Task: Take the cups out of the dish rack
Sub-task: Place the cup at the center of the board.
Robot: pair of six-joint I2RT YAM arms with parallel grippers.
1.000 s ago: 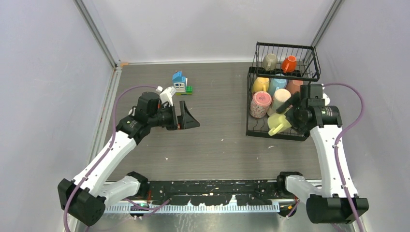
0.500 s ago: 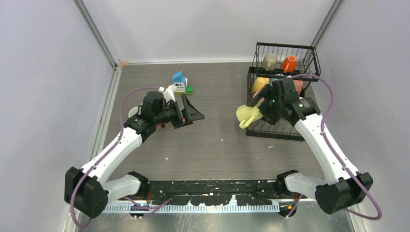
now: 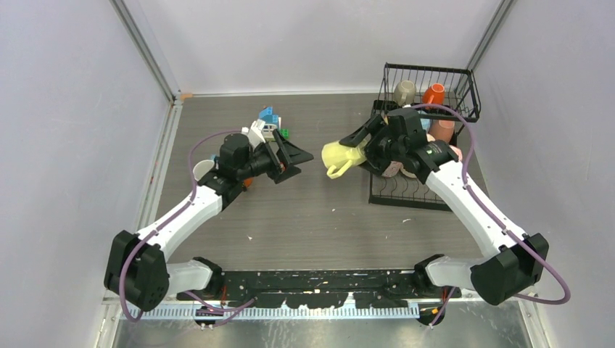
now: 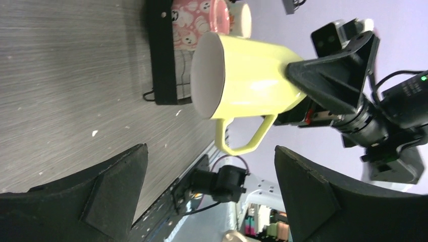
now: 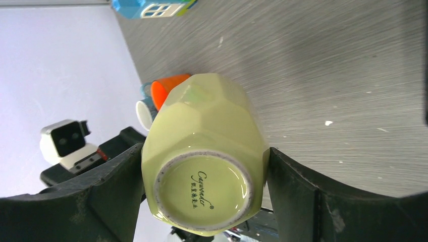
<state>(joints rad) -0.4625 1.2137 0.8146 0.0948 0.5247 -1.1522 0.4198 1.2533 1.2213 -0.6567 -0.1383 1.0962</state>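
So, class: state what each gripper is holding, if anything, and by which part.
The right gripper holds the yellow mug by the sides of its body near the base, handle free. The left gripper holds nothing.

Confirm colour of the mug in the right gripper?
Pale yellow-green mug, clearest in right wrist view.

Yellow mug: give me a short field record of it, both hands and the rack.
yellow mug: clear of the rack, in the air over the table, lying sideways
right hand: shut on the yellow mug, fingers on its sides near the base
left hand: open, empty, facing the mug's mouth, not touching it
dish rack: grey mug and orange mug on the upper shelf; more mugs below
toy block house: on the table, behind the left hand
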